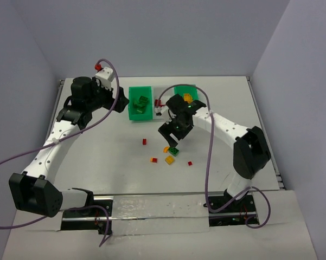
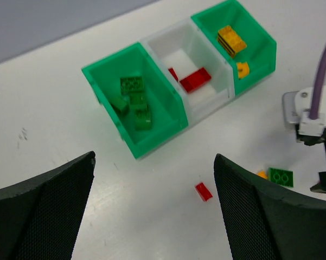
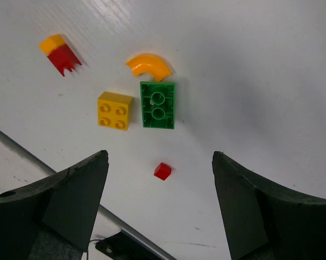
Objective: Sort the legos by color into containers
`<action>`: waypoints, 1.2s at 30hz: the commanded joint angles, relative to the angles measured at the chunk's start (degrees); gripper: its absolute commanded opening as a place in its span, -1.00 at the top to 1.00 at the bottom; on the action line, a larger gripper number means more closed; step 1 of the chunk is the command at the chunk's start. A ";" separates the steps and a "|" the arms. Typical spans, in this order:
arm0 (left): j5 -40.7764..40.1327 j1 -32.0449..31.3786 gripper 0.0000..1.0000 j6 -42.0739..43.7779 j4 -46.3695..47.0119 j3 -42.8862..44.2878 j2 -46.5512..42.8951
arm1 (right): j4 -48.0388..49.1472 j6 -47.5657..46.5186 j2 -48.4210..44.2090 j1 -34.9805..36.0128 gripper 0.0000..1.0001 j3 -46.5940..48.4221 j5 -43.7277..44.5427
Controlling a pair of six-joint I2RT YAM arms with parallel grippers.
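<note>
Three joined containers stand at the back: a green bin (image 2: 106, 81) with green bricks, a white bin (image 2: 163, 40) with red pieces, and a green bin (image 2: 260, 32) with orange bricks. My left gripper (image 2: 154, 160) hangs open and empty beside the left green bin (image 1: 140, 103), behind and to the left of a flat red brick (image 2: 203, 191). My right gripper (image 3: 160, 154) is open by an upside-down green brick (image 3: 158, 104), with a tiny red cube off to the front right. Nearby lie a yellow brick (image 3: 115, 110), an orange arc (image 3: 149, 66) and a red-and-orange piece (image 3: 59, 53).
The loose pieces cluster mid-table below the right gripper (image 1: 173, 134). A lone red brick (image 1: 145, 142) lies to their left. A metal rail (image 1: 152, 208) runs along the table's near edge between the arm bases. Purple cables trail from both arms.
</note>
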 commanded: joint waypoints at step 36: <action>0.64 1.57 -0.91 -1.48 -0.54 -3.55 -0.72 | -0.01 1.09 8.20 1.80 1.00 9.41 -2.22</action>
